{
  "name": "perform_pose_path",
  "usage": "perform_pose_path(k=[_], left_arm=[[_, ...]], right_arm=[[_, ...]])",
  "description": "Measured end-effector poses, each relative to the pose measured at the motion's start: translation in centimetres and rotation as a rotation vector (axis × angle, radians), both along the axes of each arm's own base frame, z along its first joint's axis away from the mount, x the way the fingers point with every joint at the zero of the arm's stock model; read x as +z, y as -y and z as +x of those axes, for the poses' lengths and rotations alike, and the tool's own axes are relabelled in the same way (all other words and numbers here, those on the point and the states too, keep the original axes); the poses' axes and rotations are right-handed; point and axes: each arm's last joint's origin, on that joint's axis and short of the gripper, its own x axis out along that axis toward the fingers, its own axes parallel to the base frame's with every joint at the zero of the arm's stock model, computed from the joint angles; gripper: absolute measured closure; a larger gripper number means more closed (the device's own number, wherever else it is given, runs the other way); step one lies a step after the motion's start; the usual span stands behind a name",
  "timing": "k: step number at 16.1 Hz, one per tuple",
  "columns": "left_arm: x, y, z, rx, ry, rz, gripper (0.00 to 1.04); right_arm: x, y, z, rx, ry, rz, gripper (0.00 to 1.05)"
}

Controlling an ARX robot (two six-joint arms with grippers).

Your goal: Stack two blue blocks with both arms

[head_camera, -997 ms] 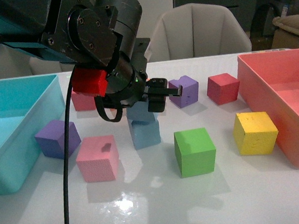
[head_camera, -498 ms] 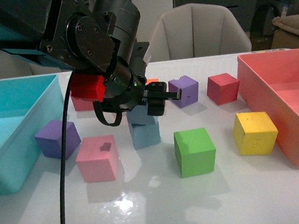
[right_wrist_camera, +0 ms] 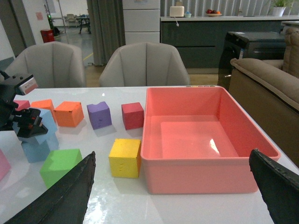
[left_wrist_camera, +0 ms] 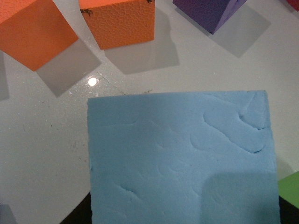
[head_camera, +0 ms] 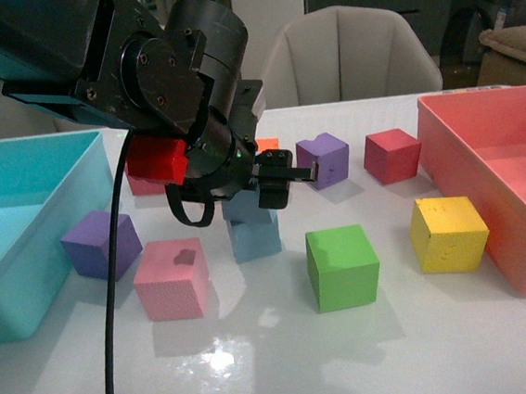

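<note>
Blue blocks (head_camera: pixel 255 240): two pale cubes, one on top of the other, just beside the green block (head_camera: pixel 343 266), to its left and slightly farther from the robot.
Upper block (head_camera: pixel 243 208): rests a little askew on the lower one, so the stack looks made but not squared.
Left gripper (head_camera: pixel 258 193): hangs over the stack, a jaw on either side of the upper block. Whether they pinch it or have let go cannot be told.
Right gripper (right_wrist_camera: pixel 171 156): back from the green block, on its right, with jaws spread wide and empty, probably standing by.
</note>
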Motion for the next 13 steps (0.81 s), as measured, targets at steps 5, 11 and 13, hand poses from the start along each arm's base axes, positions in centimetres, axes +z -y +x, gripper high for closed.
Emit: perform_pose_path(k=[5,11,13], left_arm=[[0.1,0.0,0.1,-0.008,0.013,0.014,0.06],[4.7,0.4,-0.6,-0.017,0.158,-0.047,0.07],[7.2,0.4,-2.2,-0.029,0.238,-0.084,0.07]], right_arm=[[0.0,0.0,0.0,0.000,0.000,0.000,0.06],[0.0,0.0,0.0,0.000,0.000,0.000,0.06],[0.0,0.0,0.0,0.000,0.000,0.000,0.06]])
